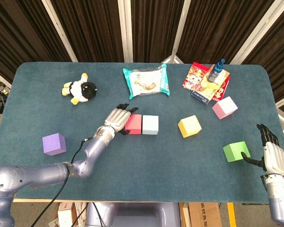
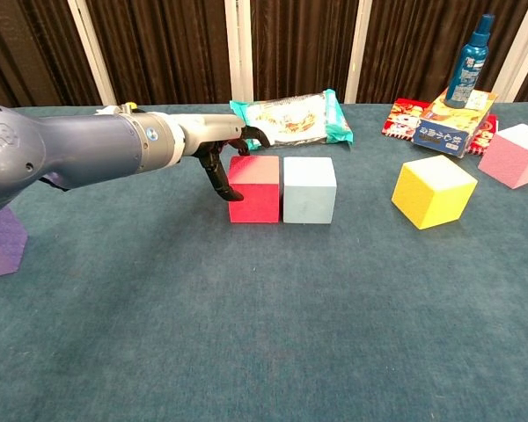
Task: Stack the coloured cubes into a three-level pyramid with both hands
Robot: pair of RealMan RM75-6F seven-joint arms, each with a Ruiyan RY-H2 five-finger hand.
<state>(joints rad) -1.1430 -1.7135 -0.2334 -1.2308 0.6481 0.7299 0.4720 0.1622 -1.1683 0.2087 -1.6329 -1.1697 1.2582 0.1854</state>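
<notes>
Six coloured cubes lie on the dark teal table (image 1: pixel 47 90), none stacked yet. The red foam-looking cube (image 1: pixel 133 124) and the pale blue cube (image 1: pixel 150 125) stand side by side near the middle, faces touching or all but touching; the yellow cube (image 1: pixel 189 126) sits to their right, well apart, the pink cube (image 1: pixel 225 107) further right and farther back, the green cube (image 1: pixel 235 151) near the right front edge, and the purple cube (image 1: pixel 54 144) alone at the left. They look light, stiff and matt, with flat faces that should not slip much; I judge each is best taken across two opposite side faces, thumb on one and fingers on the other, leaving top and bottom free for stacking. The left hand (image 1: pixel 118 118) reaches in low from the left, its forearm nearly level with the table, thumb (image 2: pixel 216 176) curled down against the red cube's near face and a dark tip hooked over its far top edge; it grips the cube between thumb and fingers. The right hand (image 1: pixel 270 151) stands at the right front edge, just beside the green cube, fingers pointing forward and close together, holding nothing; whether its thumb touches the cube I cannot tell. Farther back lie a plush toy (image 1: pixel 79 88), a snack bag (image 1: pixel 146 81) and a blue spray bottle (image 1: pixel 217 70) on colourful packets (image 1: pixel 199 78).
</notes>
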